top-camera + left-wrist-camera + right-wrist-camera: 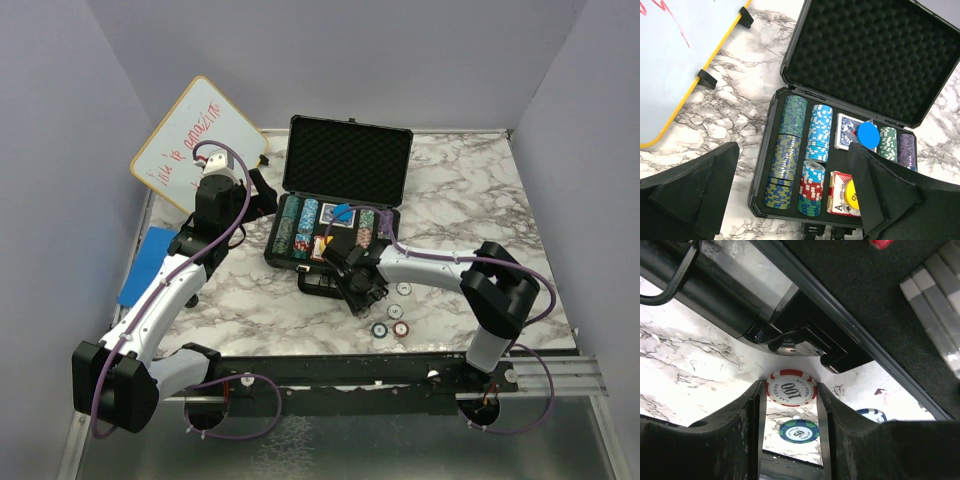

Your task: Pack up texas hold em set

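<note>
from my seat at the controls, the black briefcase (348,160) lay open at the middle of the marble bench (470,200), its foam-lined lid propped up toward the far side. the tray was mostly filled. rows of chips (790,145) stood on edge in the left slots. a blue-backed card deck (845,136) and a red-backed card deck (839,197) sat in the middle slots, with a blue disc (869,135) on the first and a yellow disc (853,196) on the second. green and purple chips filled the right end. the right end effector (348,268) was low at the case's near wall, clenched on a red and white 100 chip (790,388) that faced my wrist camera flat-on between the two fingers (740,415). the case's front wall and a latch filled the view right behind that chip, standing between it and the tray. below it a green and blue 50 chip (798,431) lay flat on the bench, with a blue-rimmed chip (871,415) near it. the overhead view showed loose chips (401,328) on the bench just right of that end effector. the left end effector (792,150) hung released over the case's left side, fingers spread wide and touching nothing. a whiteboard (195,140) with red writing sat at the far left corner, near the lid, and a blue pad (145,262) lay at the left edge beside the left arm.
</note>
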